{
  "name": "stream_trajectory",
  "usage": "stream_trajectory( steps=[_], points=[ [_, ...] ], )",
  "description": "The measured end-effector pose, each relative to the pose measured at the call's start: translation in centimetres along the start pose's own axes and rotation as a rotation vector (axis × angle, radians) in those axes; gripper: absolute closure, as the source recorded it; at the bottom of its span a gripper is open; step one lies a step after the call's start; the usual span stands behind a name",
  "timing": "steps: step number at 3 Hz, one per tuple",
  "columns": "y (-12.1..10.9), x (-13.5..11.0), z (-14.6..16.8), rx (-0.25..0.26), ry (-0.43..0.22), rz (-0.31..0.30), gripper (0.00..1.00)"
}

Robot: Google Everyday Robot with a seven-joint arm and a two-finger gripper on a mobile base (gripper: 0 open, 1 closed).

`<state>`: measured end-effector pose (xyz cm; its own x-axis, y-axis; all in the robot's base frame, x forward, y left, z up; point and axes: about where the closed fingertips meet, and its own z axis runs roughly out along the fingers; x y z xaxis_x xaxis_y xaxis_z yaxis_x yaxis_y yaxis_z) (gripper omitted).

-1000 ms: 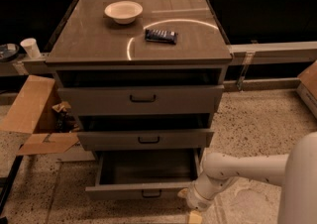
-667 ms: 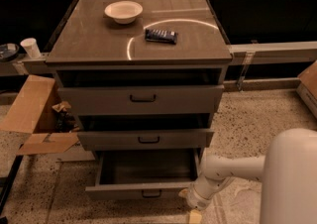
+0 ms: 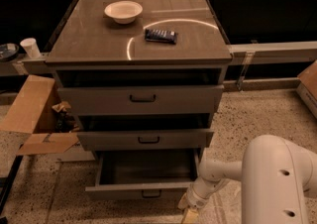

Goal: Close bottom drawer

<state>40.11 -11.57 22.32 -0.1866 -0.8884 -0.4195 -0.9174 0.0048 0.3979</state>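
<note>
The bottom drawer (image 3: pixel 141 190) is the lowest of three grey drawers in a metal cabinet (image 3: pixel 138 49). It is pulled far out and its dark inside shows. A small black bar handle (image 3: pixel 150 194) sits at the centre of its front panel. My gripper (image 3: pixel 190 212) hangs on the white arm (image 3: pixel 218 176) at the bottom edge of the view. It is just in front of the drawer's front right corner, low near the floor. The middle drawer (image 3: pixel 146 140) and top drawer (image 3: pixel 141 99) stand slightly out.
A white bowl (image 3: pixel 123 11) and a dark packet (image 3: pixel 160 35) lie on the cabinet top. An open cardboard box (image 3: pixel 37 119) stands on the floor at the left. A white cup (image 3: pixel 30 47) is on a ledge at the far left. Speckled floor lies to the right.
The bulky white part of my arm has come further into view at the lower right. The gripper stays near the drawer's front right corner. The drawer has not moved.
</note>
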Motion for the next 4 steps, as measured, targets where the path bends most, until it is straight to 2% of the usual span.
stream_trajectory(
  steps=[1,2,3,4],
  points=[
    [-3.4,0.4,0.3,0.074,0.009,0.0,0.66],
    [-8.1,0.7,0.4,0.157,0.004,0.004,0.96],
    [-11.1,1.0,0.9,0.187,0.012,0.019,1.0],
    [-11.2,1.0,0.9,0.19,0.011,0.02,0.81]
  ],
)
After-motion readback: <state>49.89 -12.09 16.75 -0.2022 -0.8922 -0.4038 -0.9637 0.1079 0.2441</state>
